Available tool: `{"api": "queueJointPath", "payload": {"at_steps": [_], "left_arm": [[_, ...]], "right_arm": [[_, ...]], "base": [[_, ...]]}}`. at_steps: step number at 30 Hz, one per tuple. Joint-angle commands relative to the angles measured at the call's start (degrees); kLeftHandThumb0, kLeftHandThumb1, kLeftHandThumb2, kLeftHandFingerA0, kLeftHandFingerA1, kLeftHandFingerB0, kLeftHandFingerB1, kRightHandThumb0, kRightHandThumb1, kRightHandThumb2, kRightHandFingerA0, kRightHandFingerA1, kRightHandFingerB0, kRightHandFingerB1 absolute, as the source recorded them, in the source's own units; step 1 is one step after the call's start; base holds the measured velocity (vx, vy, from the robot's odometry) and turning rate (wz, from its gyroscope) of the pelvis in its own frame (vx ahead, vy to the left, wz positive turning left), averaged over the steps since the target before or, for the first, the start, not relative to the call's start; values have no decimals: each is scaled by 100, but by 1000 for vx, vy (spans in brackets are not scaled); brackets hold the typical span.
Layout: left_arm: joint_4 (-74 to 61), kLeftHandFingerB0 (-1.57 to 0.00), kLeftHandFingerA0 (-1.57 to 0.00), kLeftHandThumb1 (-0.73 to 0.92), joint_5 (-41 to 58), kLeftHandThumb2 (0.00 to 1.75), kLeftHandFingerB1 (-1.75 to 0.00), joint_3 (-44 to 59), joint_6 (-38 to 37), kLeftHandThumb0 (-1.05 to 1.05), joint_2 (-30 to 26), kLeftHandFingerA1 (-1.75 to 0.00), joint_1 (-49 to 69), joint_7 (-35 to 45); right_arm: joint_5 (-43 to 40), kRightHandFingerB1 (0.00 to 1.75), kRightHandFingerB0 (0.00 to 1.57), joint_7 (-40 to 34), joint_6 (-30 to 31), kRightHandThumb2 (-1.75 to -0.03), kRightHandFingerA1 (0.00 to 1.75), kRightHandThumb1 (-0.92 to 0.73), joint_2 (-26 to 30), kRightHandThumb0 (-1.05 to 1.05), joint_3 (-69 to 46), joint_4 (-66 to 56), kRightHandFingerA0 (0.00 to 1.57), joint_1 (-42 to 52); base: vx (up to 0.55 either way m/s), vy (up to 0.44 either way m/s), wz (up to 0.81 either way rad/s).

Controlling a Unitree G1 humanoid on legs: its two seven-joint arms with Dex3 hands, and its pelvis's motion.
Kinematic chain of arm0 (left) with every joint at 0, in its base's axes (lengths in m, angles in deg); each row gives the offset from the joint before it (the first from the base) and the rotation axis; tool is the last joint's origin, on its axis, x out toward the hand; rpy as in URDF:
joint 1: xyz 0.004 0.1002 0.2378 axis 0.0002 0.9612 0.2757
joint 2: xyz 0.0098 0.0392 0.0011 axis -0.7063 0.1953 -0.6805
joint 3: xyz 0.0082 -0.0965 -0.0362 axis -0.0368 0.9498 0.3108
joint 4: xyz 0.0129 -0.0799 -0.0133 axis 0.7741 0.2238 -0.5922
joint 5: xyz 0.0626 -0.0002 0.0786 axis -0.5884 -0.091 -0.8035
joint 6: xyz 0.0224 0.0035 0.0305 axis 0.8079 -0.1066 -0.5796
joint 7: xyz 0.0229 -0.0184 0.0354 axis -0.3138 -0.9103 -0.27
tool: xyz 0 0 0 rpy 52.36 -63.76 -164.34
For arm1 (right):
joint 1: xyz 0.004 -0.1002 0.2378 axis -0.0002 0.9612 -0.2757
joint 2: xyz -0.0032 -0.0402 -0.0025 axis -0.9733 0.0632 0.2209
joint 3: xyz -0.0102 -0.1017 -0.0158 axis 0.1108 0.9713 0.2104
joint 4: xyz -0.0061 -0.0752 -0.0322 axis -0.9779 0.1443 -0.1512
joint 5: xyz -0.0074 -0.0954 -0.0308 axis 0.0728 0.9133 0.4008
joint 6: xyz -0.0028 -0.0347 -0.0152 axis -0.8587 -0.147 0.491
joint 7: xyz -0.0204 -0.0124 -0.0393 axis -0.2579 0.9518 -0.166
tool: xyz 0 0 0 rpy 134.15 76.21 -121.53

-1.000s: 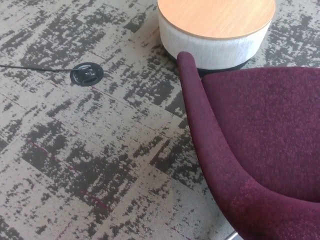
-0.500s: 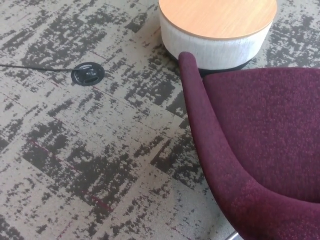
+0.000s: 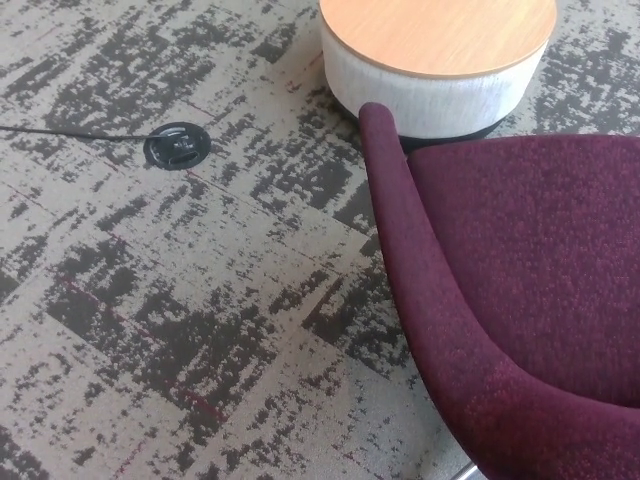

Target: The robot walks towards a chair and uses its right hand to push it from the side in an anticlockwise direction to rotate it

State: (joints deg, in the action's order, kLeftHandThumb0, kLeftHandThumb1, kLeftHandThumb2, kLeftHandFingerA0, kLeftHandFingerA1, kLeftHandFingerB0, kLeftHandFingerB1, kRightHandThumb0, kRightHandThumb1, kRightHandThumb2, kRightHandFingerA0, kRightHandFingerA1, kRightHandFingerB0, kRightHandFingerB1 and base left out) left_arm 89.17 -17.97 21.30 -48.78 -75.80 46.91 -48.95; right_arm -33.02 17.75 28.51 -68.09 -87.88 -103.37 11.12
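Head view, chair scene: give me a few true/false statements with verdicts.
1. The chair is dark red. True.
2. The round table has a wooden top. True.
3. The right hand is pressing on the chair. False: neither hand is in view.
4. The floor socket sits right of the chair. False: it is to the left, on the carpet.
5. A cable runs from the socket toward the left edge. True.

Open carpet point(image 3: 180, 330) left of chair point(image 3: 520, 300); round table point(image 3: 437, 60) blocks just behind.
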Motion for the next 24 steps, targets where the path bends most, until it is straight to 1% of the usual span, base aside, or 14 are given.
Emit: {"api": "queueJointPath", "payload": {"at_steps": [1,2,5,6,7,8,10,13,14,15,16,17,18,24], "left_arm": [[31,-15,-27,66,389,103,-44,315,49,-88,-338,-56,-116,62],[38,-13,-26,66,430,102,-44,359,45,-88,-343,-56,-125,98],[23,-14,-27,65,488,102,-46,434,26,-86,-339,-57,-139,107],[18,-20,-32,80,463,65,-32,425,27,-84,-349,-49,-143,78],[21,-20,-32,80,434,65,-32,411,31,-84,-359,-49,-149,52],[-18,-16,-28,66,432,103,-46,423,-38,-87,-373,-58,-137,33],[-23,-14,-25,66,426,104,-46,431,-69,-84,-384,-58,-146,31],[-26,-16,-27,67,352,105,-47,411,-127,-86,-427,-58,-173,-77],[-24,-16,-29,65,334,105,-46,408,-121,-83,-427,-58,-179,-138],[-23,-16,-29,65,330,105,-46,412,-114,-83,-427,-58,-191,-164],[-31,-24,-32,82,379,65,-35,461,-113,-85,-419,-52,-211,-146],[-41,-24,-32,82,437,65,-35,515,-116,-85,-411,-52,-220,-120],[-67,-25,-34,82,446,65,-34,540,-139,-84,-395,-51,-216,-163],[-165,-27,-36,80,613,65,-33,763,-169,-81,-314,-50,-261,-196]], "right_arm": [[4152,61,0,2067,1862,-108,75,-67,6,-103,2674,-70,0,-1729],[4418,48,0,2221,1962,-62,97,-90,-17,-102,2922,207,0,-1966],[4726,58,0,2314,2143,-59,104,-89,41,-101,3227,567,0,-2194],[4762,69,0,2260,2169,-100,90,-69,76,-105,3304,711,4,-2248],[4758,69,0,2205,2192,-100,90,-69,107,-105,3357,811,4,-2275],[4940,73,0,2141,2231,-65,115,-91,207,-100,3579,1352,0,-2500],[5032,74,0,2166,2302,-61,116,-90,292,-100,3719,1577,0,-2654],[5214,95,0,2256,2457,-66,147,-88,470,-99,4067,2287,0,-3101],[5208,94,0,2195,2477,-59,130,-92,493,-100,4133,2460,0,-3200],[5192,94,0,2158,2501,-59,130,-92,508,-100,4175,2537,0,-3263],[5223,103,0,2118,2547,-56,139,-91,535,-99,4274,2710,1,-3397],[5279,103,0,2082,2571,-56,139,-91,553,-99,4363,2892,1,-3509],[5356,81,0,1961,2542,-120,95,-62,610,-90,4495,3159,17,-3666],[5539,86,0,2123,2839,-123,102,-68,804,-100,4993,3790,21,-4027]], "base": [[0,0,0],[0,0,0],[0,0,0],[0,0,0],[0,0,0],[0,0,0],[0,0,0],[0,0,0],[0,0,0],[0,0,0],[0,0,0],[0,0,0],[0,0,0],[0,0,0]]}}
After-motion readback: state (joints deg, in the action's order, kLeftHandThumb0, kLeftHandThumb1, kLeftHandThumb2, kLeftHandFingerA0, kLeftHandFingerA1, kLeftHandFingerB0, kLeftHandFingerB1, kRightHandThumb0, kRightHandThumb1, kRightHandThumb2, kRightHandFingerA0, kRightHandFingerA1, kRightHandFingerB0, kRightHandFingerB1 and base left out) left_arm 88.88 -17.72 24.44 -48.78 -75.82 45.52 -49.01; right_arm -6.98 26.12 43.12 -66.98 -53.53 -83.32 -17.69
